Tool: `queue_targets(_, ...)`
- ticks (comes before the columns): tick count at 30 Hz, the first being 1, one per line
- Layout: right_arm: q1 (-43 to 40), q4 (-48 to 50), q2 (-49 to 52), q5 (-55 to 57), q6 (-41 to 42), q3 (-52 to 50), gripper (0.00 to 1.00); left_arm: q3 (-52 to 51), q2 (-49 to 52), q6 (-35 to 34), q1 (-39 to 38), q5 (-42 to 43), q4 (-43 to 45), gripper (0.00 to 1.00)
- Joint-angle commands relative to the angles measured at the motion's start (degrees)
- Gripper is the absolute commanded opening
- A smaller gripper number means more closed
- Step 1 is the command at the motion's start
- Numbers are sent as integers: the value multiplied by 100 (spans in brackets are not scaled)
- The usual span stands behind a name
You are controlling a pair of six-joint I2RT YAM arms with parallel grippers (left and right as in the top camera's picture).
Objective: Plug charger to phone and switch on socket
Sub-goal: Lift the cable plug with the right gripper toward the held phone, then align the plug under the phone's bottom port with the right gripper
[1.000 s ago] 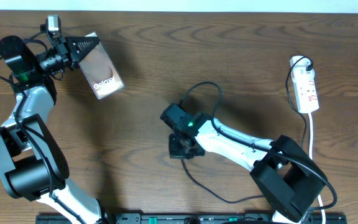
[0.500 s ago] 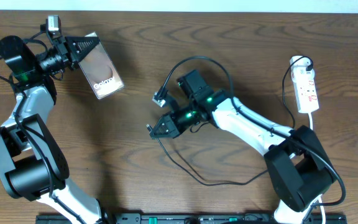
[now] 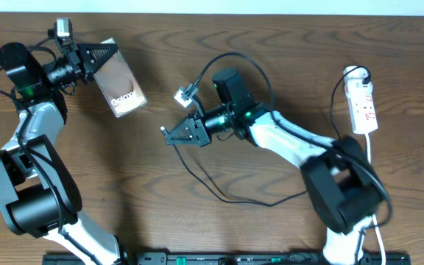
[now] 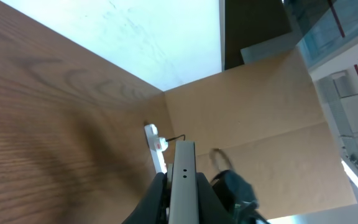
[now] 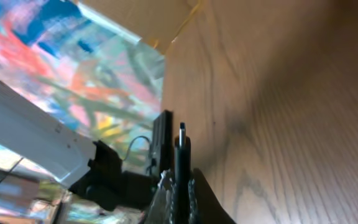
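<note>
1. Closest to my working view, the right gripper (image 3: 166, 135) is pinched on the plug end of the charger (image 5: 180, 152). The small tip sticks out past the fingers. I read that hold as letting the tip lead into the port. It sits near the phone, to its right and a little below, not touching.
2. The phone (image 3: 121, 87) is clamped at its upper end by the left gripper (image 3: 107, 53), tilted and held off the table (image 3: 285, 37). Its free lower end is turned toward the plug, which I judge is meant to present the port. In the right wrist view the left arm's dark base stands just left of the tip.
3. The charger's slack trails away from the phone in a loose curve across the wood, so it should not drag on the plug.
4. Farthest off, the socket (image 3: 362, 103) lies flat, well to the right of the phone. I cannot read its switch, and I judge that step comes last.
</note>
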Motion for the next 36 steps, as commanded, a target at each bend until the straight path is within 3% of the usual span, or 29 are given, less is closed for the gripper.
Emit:
queue_targets(1, -17, 1235, 533, -944, 1705, 44, 1, 44, -63, -15, -2, 111, 37, 7)
queue_targets(3, -7, 2332, 699, -1029, 2474, 44, 1, 44, -63, -15, -2, 111, 37, 7)
queue_targets(9, -9, 3716, 706, -942, 3165, 44, 1, 44, -63, -13, -2, 70, 37, 7)
queue_targets(36, -15, 4177, 706, -608, 3331, 44, 1, 44, -63, -258, -498, -11, 39, 7)
